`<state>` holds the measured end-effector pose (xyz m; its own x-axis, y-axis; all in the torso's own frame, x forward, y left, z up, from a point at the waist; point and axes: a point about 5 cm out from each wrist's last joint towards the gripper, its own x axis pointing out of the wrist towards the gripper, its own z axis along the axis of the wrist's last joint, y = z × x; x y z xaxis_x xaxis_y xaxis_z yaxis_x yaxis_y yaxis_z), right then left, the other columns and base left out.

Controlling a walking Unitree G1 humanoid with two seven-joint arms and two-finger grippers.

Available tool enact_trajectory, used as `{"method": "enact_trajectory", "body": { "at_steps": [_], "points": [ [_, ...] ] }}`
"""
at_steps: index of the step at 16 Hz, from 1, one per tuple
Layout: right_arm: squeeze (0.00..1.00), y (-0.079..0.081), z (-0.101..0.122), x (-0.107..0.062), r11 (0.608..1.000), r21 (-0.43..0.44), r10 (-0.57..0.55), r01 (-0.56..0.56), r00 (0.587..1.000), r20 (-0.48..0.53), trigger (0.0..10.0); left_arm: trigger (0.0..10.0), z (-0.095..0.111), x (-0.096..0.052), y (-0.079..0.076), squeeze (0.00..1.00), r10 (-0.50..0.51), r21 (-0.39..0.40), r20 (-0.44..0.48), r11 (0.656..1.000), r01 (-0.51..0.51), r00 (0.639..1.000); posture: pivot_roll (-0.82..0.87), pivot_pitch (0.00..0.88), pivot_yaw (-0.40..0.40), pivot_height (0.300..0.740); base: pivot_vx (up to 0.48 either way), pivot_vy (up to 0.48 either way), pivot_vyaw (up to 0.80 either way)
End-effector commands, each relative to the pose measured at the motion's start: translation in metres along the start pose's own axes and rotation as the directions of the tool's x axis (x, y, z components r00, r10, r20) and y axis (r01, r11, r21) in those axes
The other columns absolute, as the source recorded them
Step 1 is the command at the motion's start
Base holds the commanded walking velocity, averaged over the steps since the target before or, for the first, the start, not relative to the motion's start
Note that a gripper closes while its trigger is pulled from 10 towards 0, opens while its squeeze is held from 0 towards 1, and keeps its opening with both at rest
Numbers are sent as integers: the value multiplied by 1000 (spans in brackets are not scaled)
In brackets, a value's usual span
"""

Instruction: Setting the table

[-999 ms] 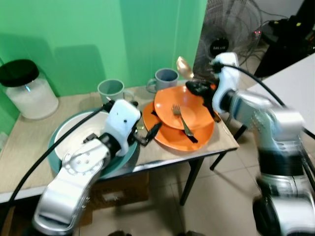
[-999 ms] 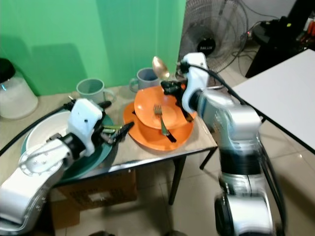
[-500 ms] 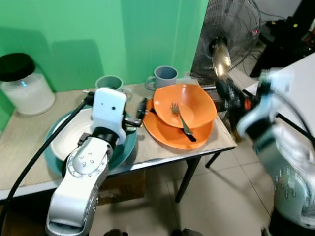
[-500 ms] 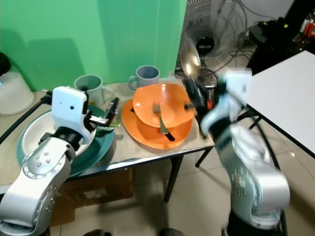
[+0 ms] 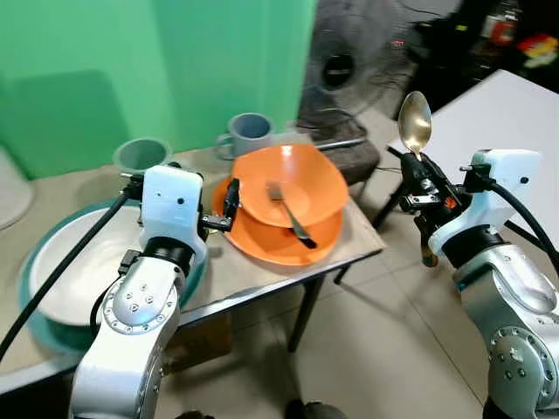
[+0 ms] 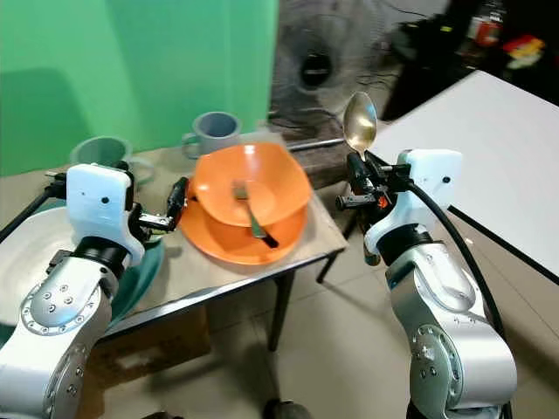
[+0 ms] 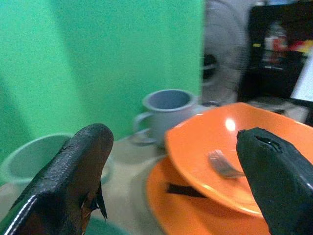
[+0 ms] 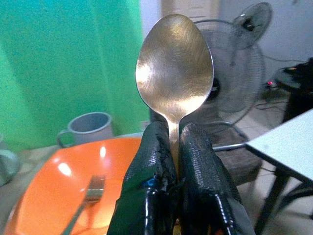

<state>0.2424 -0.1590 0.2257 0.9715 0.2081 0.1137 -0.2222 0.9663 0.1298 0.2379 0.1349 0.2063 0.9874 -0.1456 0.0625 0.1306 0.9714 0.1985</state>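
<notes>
My right gripper (image 5: 410,170) is shut on a metal spoon (image 5: 415,122), held upright off the table's right end; in the right wrist view the spoon's bowl (image 8: 174,68) rises above the pinched fingertips (image 8: 155,142). An orange bowl (image 5: 293,183) with a fork (image 5: 288,209) in it rests on an orange plate (image 5: 284,244). My left gripper (image 5: 229,202) stands open just left of the orange plate, above the table. In the left wrist view its two fingers (image 7: 73,171) frame the orange bowl (image 7: 230,161) and a grey mug (image 7: 166,110).
A white bowl (image 5: 70,279) sits in a teal plate (image 5: 39,327) at the left. Two mugs (image 5: 141,157) (image 5: 249,133) stand near the green wall. A fan (image 5: 345,70) stands behind the table. A white table (image 5: 507,113) lies at the right, with open floor between.
The camera has swung to the right. My right gripper carried the spoon away from the orange dishes, out past the table's right end. The left gripper has shifted little.
</notes>
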Motion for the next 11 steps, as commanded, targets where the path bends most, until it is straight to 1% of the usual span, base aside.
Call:
{"method": "enact_trajectory", "body": {
  "at_steps": [1,2,3,4,5,6,7,9,10,11],
  "points": [
    [0,-8,0,-2,997,-43,-56,57,998,21,10000,10000,-1,-3,4,0,-10,26,-10,1000,10,1000,-24,33,-97,740,0,0,-756],
    [0,-8,-1,-2,997,-47,-58,59,998,17,10000,10000,-1,-3,6,0,-7,33,-13,999,8,1000,-24,33,-97,740,0,0,-756],
    [0,-11,-3,-1,988,-73,-129,132,991,45,10000,10000,-1,0,15,0,14,40,-11,999,-14,1000,-27,21,-81,740,0,0,-756],
    [0,-11,-6,-1,984,-66,-164,166,986,38,10000,10000,0,3,19,0,22,31,-6,999,-22,1000,-33,18,-71,740,0,0,-756],
    [0,-10,-10,-1,988,-31,-153,153,988,10,10000,10000,1,6,19,0,14,27,-1,1000,-14,1000,-40,20,-54,740,0,0,-756],
    [0,-9,-13,-2,989,-21,-145,145,989,-2,10000,10000,1,8,18,0,-5,37,1,999,5,1000,-55,22,-23,740,0,0,-763],
    [0,-11,-17,-5,984,-15,-177,176,984,-23,10000,10000,-1,11,13,0,-32,24,-4,999,32,999,-64,28,-5,740,0,0,-763],
    [0,-11,-19,-7,983,-18,-182,181,983,-32,10000,10000,0,14,11,0,-36,23,4,999,36,999,-69,34,6,740,0,0,-766],
    [0,-10,-21,-8,983,-26,-181,180,983,-42,10000,10000,0,14,9,0,-46,4,1,999,46,999,-73,39,7,740,0,0,-769],
    [0,-9,-21,-8,984,-20,-180,180,982,-48,10000,10000,-1,14,8,0,-54,2,-5,999,54,999,-73,39,7,740,0,0,-769]
  ]
}}
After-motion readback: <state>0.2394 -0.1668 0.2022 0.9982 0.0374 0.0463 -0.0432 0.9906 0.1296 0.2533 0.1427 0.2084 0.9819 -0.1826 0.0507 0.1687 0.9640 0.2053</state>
